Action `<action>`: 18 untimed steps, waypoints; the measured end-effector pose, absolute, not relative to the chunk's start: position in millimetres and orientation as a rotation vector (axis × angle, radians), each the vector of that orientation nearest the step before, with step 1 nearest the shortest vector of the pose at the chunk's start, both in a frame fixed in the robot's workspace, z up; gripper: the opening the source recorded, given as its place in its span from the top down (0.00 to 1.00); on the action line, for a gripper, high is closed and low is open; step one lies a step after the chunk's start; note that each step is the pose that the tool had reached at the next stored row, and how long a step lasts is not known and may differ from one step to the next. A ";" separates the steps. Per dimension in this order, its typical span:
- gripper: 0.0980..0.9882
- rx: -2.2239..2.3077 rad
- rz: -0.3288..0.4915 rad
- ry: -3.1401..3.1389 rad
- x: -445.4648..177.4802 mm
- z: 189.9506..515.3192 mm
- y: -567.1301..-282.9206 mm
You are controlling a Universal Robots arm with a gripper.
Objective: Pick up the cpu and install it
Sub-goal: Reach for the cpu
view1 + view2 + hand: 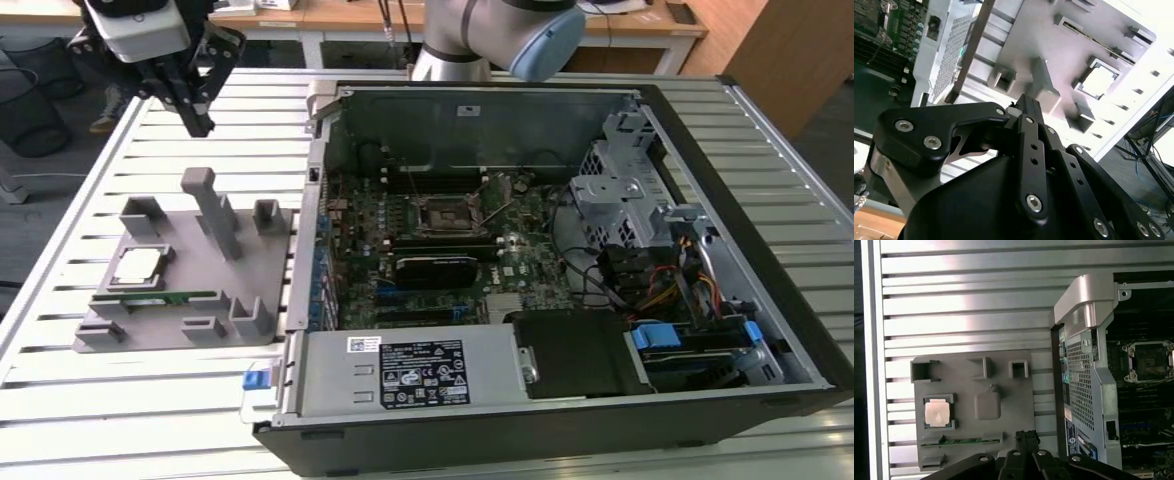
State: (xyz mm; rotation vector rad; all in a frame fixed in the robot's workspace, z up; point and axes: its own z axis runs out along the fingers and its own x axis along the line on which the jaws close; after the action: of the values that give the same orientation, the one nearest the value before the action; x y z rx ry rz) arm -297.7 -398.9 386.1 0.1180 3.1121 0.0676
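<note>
One gripper (200, 125), jaws together and holding nothing; both wrist views show the black fingers pressed tip to tip with no gap.

It hangs high over the slatted table (134, 400), at the side of the grey fixture (200, 278) farthest from the exterior camera, above the fixture's tall post (203, 205) as that view frames it.

The cpu (138, 264) sits flat, silver top up, in its square pocket on the fixture. It is not yet picked and nothing touches it.

Key relation: the cpu lies below the jaws and well apart from them, toward the exterior view's left and nearer that camera.

In the first wrist view the cpu (937, 413) is on the side of the fixture away from the computer case (1089, 385). The fingertips (1026, 436) line up nearer the case, about level with the end of the green memory stick (961, 441). So the chip is offset sideways from the jaw line, not under it.

The chip is square, so it has no long axis; its edges run parallel to the fixture's edges and to the table slats.

The second wrist view shows the same offset, with the cpu (1100, 80) off to one side of the closed tips.

The socket (447, 213) is bare on the board inside the case, on the other side of the gripper from the cpu, toward the exterior view's right. Install not done.
</note>
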 end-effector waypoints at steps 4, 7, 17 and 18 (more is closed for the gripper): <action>0.98 0.118 0.068 3.112 -307.5 383.3 -398.8; 0.98 0.118 0.068 3.112 -318.6 381.8 -398.7; 0.98 0.118 0.068 3.113 -363.0 377.4 -398.8; 0.98 0.118 0.068 3.113 -367.5 377.0 -398.8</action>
State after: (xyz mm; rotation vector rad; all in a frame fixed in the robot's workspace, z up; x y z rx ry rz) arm -367.5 -398.8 377.0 0.1180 3.1132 0.0675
